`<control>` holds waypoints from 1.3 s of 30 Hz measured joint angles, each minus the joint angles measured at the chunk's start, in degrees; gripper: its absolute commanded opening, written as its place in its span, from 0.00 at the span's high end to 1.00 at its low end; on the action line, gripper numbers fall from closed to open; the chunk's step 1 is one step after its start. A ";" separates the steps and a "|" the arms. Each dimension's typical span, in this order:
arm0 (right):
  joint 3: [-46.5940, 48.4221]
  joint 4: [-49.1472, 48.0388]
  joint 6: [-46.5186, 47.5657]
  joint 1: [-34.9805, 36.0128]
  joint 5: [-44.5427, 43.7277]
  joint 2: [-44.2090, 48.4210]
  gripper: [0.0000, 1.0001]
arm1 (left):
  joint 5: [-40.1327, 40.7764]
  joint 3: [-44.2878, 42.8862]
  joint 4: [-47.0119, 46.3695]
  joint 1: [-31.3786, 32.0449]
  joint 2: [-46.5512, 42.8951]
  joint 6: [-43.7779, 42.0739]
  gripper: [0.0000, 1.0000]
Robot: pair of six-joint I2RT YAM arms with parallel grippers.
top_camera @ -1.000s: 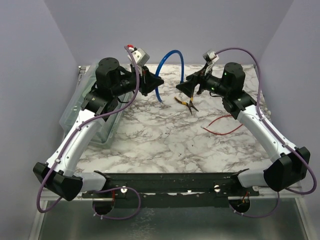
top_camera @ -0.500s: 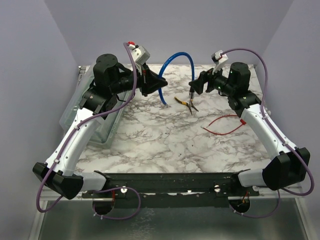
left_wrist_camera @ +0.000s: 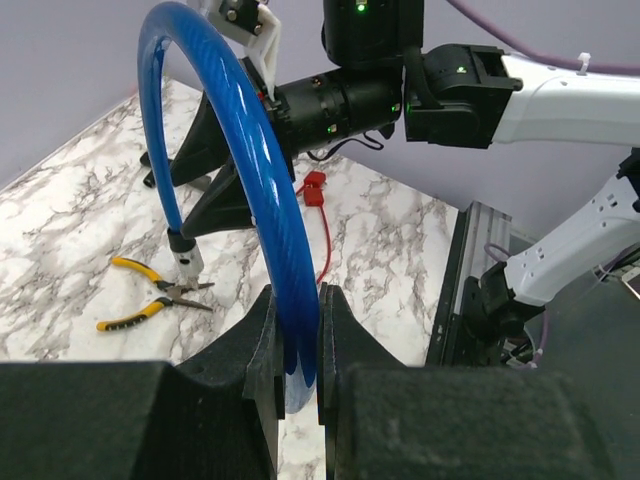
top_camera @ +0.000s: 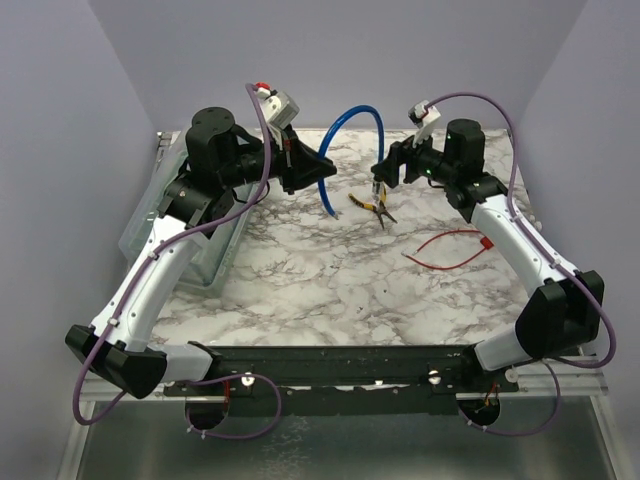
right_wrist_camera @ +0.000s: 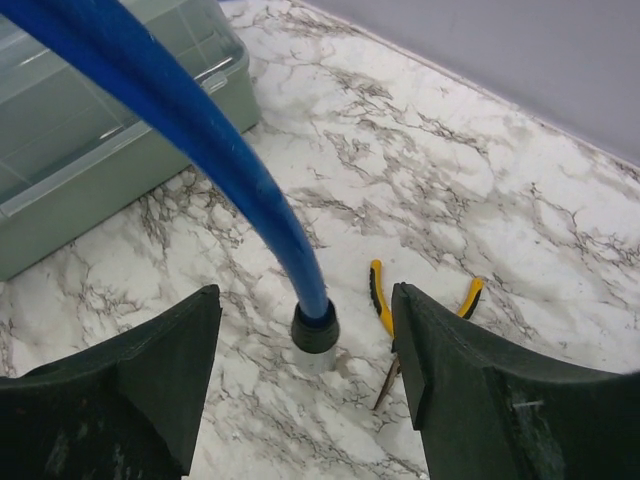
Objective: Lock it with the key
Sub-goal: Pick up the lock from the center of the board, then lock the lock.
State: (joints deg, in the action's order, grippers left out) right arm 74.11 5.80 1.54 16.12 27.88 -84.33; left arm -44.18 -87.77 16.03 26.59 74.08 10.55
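Above the table [top_camera: 330, 285], left tool [left_wrist_camera: 298, 325] pinching blue cable [left_wrist_camera: 272, 200] (arched), right tool [right_wrist_camera: 302, 305] spread.

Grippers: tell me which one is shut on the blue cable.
The left gripper: its fingers pinch the blue cable between them. The right gripper is open, its fingers standing apart short of the cable's capped end.

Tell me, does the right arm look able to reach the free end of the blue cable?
Probably yes. The right gripper is open; the free end hangs just ahead of its jaws with nothing between, and the left gripper holds the blue cable up.
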 measured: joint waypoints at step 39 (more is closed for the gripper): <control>3.98 -3.72 -38.86 0.04 13.07 -5.42 0.99 | 14.36 10.80 -21.42 4.70 -2.75 4.90 1.00</control>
State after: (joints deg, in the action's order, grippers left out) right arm 78.08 2.09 -37.32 16.16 40.95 -89.76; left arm -29.82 -76.97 -5.39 31.29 71.33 15.44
